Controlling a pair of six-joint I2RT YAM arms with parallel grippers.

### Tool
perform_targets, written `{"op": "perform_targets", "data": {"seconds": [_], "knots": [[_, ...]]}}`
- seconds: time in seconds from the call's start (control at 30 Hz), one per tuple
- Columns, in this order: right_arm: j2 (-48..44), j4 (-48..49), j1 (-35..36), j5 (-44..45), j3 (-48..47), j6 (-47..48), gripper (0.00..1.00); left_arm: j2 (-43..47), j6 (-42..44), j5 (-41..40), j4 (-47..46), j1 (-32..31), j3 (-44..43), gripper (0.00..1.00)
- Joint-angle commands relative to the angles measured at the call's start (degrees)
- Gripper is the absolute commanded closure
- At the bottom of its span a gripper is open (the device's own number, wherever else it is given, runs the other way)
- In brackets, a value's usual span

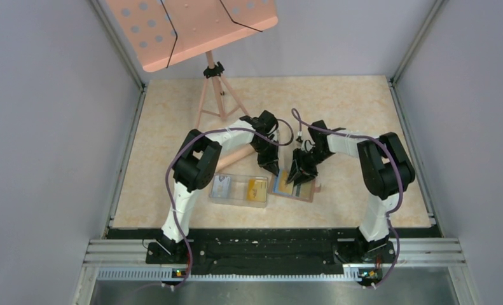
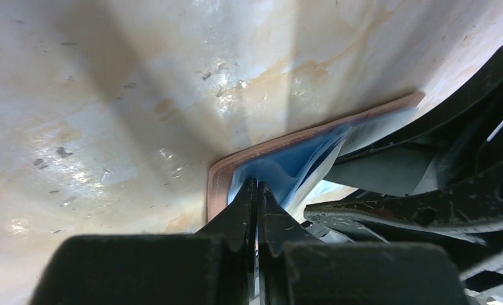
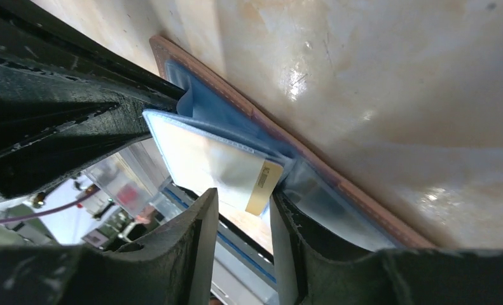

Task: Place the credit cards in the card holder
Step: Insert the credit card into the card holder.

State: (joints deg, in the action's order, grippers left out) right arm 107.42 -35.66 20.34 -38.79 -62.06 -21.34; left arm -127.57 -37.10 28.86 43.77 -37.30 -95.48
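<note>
The card holder (image 1: 301,190), a brown wallet with blue see-through sleeves, lies open on the table in front of the right arm. My left gripper (image 1: 269,167) is shut on the edge of a blue sleeve (image 2: 279,170) at the holder's corner (image 2: 217,184). My right gripper (image 3: 243,196) stands open just short of a credit card (image 3: 262,183). That card sits mostly inside a clear sleeve (image 3: 201,152), and its pale yellow end sticks out near the right finger. Two more credit cards, one pale (image 1: 220,186) and one yellow-orange (image 1: 257,187), lie in a clear box.
The clear box (image 1: 237,203) sits just left of the holder, under the left arm. A pink music stand (image 1: 191,25) rises at the back of the table on a tripod (image 1: 214,95). A pinkish rod (image 1: 236,157) lies beneath the left arm. Grey walls close in both sides.
</note>
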Motion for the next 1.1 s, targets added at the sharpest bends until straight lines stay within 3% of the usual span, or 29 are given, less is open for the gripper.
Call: {"op": "perform_targets", "data": {"seconds": [0.0,0.07,0.23,0.47,0.6,0.73,1.07], "knots": [[0.2,7.2,1.4,-4.2,0.4,-4.5,0.69,-0.6,1.2,-5.0,-0.7,-0.3,0.2,1.00],[-0.3,7.3,1.4,-3.7,0.4,-4.9,0.74,-0.3,1.2,-5.2,-0.6,-0.3,0.1,1.00],[-1.7,5.3,1.4,-1.3,-0.1,-3.8,0.74,1.9,2.2,-8.0,0.3,-0.3,-1.5,0.98],[-3.9,0.2,1.5,4.6,-1.7,-0.5,0.59,9.9,3.9,-17.1,0.1,-0.2,-3.9,0.66],[-5.2,-1.8,1.4,6.4,-2.7,1.2,0.51,15.1,4.5,-19.9,-1.7,0.1,-1.8,0.55],[-6.1,-3.6,1.9,7.0,-4.0,2.2,0.48,22.0,3.0,-17.7,-5.5,2.7,4.6,0.52],[-4.1,-5.4,8.2,6.0,-10.5,1.7,0.48,43.5,-0.2,-11.8,-12.7,15.4,31.2,0.53]]}}
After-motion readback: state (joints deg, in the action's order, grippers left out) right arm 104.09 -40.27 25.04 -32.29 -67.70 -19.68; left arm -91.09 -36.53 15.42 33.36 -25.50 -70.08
